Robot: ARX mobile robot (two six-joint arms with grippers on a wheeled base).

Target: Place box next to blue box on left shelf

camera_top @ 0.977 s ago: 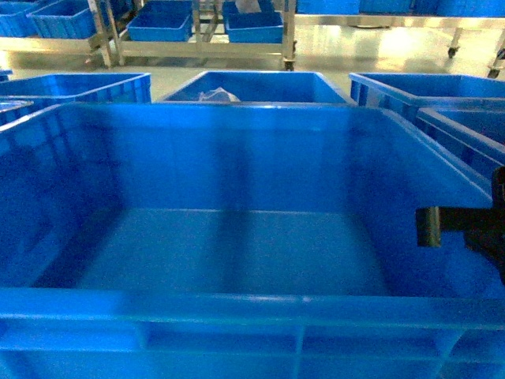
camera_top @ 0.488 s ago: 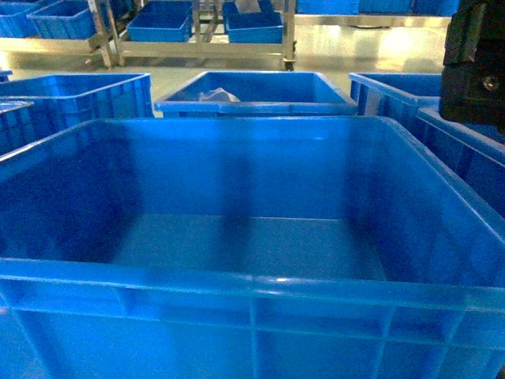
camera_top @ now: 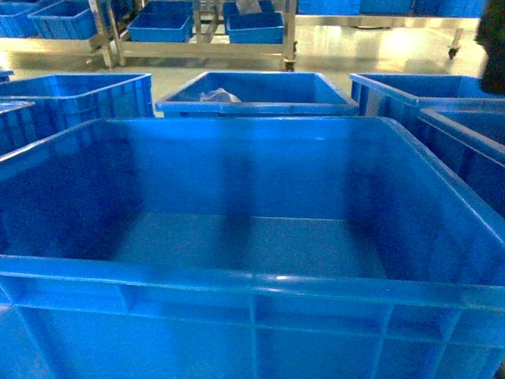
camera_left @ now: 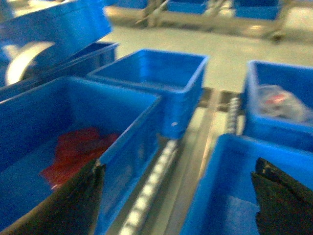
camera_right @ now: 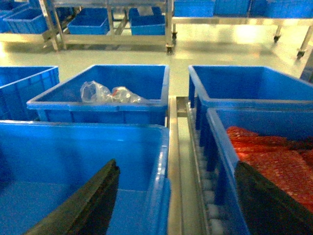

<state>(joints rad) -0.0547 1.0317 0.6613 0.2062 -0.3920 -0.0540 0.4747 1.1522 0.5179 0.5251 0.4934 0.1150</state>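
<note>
A large empty blue box (camera_top: pixel 252 237) fills the head view, ungrasped, while both tools, left (camera_left: pixel 176 196) and right (camera_right: pixel 176 200), hover released above neighbouring crates, probably lining up.

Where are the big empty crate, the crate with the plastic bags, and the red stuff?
Empty crate (camera_top: pixel 252 278), head view, near rim.
Crate with bags (camera_right: pixel 98 105), right wrist view, front rim.
Red stuff (camera_right: pixel 274 156), right wrist view, top of pile.

place: warehouse or factory floor
bins: rows of blue crates (camera_top: pixel 252 91)
conveyor: roller track (camera_right: pixel 208 205) between crates
racks: wheeled metal shelves (camera_top: pixel 197 47) loaded with crates
floor: glossy pale concrete (camera_right: pixel 181 46)
</note>
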